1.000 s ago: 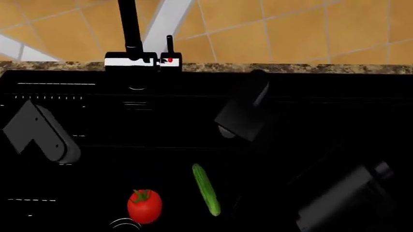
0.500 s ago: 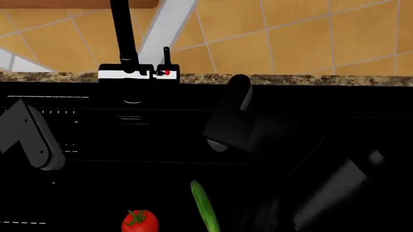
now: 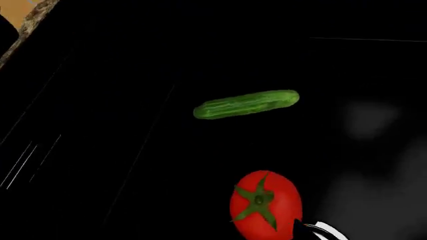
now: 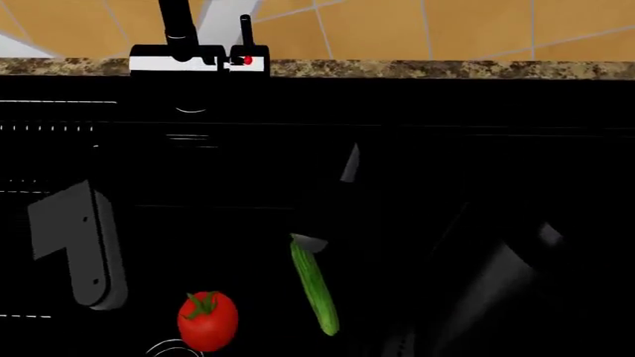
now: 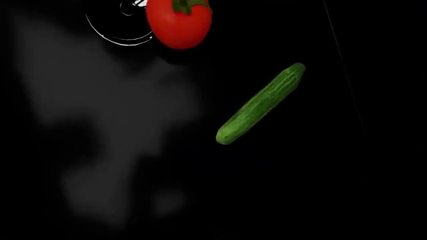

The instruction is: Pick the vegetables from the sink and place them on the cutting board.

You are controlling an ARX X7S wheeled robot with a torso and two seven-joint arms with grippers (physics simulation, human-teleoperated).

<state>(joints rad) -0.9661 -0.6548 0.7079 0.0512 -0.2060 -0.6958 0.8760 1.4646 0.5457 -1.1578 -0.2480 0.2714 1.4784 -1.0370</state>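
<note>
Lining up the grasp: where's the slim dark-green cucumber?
In the head view, the cucumber lies on the black sink's floor, just right of the red tomato.

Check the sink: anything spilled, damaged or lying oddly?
Nothing stands out. The tomato and the cucumber lie apart on the floor of the black sink, both whole, with no spill visible. The faucet stands upright at the back rim. The basin is very dark, so fine detail is hard to judge.

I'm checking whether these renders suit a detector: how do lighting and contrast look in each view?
Head view: sink near-black, arms barely separable; tomato and cucumber stand out. Left wrist view: same darkness, both vegetables sharp. Right wrist view: grey blurry smudges beside the vegetables.
</note>
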